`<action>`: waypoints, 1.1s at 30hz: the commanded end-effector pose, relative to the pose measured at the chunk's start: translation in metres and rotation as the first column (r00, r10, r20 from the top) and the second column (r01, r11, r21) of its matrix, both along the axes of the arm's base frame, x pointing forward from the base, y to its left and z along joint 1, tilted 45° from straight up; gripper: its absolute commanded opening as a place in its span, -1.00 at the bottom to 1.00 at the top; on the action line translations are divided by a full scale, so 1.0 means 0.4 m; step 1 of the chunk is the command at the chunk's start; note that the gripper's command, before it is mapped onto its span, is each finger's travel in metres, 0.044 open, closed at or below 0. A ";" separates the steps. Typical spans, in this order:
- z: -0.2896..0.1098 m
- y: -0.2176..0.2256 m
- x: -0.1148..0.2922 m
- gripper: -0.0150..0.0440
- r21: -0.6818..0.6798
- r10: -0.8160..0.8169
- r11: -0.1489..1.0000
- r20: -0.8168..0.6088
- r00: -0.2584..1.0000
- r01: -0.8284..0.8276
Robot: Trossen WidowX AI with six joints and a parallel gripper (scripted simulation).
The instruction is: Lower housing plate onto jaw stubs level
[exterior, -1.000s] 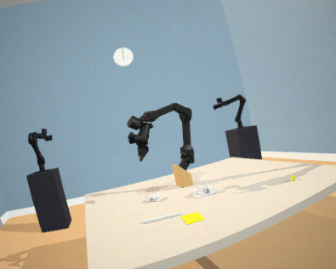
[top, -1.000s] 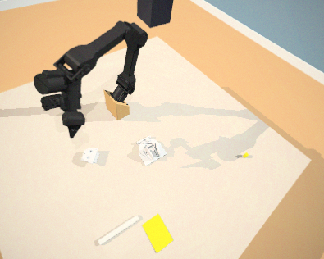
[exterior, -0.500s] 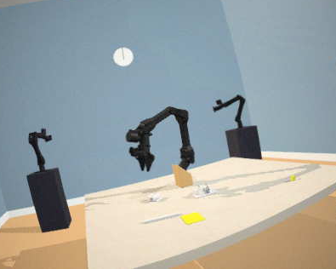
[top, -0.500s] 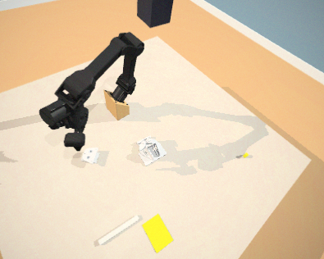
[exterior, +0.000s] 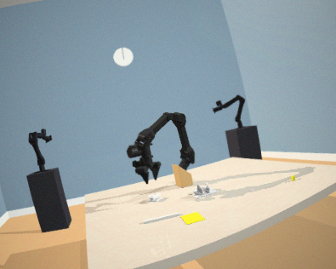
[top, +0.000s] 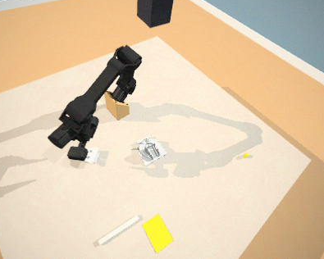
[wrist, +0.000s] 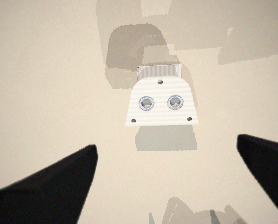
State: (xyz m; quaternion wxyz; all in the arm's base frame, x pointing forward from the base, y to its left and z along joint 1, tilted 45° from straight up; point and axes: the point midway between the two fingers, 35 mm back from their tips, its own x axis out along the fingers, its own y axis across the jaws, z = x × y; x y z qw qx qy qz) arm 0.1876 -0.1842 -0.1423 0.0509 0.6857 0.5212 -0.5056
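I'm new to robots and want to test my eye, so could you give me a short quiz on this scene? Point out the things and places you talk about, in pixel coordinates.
1. True or false: the gripper (top: pixel 79 151) (exterior: pixel 151 181) (wrist: pixel 165 146) is holding the white plate (top: pixel 93 156) (exterior: pixel 154 197) (wrist: pixel 161 113).
2. How many large ringed holes does the plate show in the wrist view?
3. Which lies beside the white bar (top: pixel 120 229) (exterior: pixel 162 218): (a) the yellow sheet (top: pixel 157 233) (exterior: pixel 192 218) or (b) the tan block (top: pixel 117 106) (exterior: pixel 182 176)?

Key: 1. False; 2. Two; 3. a

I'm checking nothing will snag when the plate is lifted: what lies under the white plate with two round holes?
Beneath the white plate, a ribbed block shows past its narrower edge. Whatever else is underneath is covered.
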 end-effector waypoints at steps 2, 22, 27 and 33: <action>-0.016 0.016 -0.002 1.00 0.018 -0.009 1.000 -0.046 0.999 0.010; -0.084 0.087 -0.014 1.00 0.020 -0.008 1.000 -0.045 0.999 0.009; -0.084 0.087 -0.014 1.00 0.020 -0.008 1.000 -0.045 0.999 0.009; -0.084 0.087 -0.014 1.00 0.020 -0.008 1.000 -0.045 0.999 0.009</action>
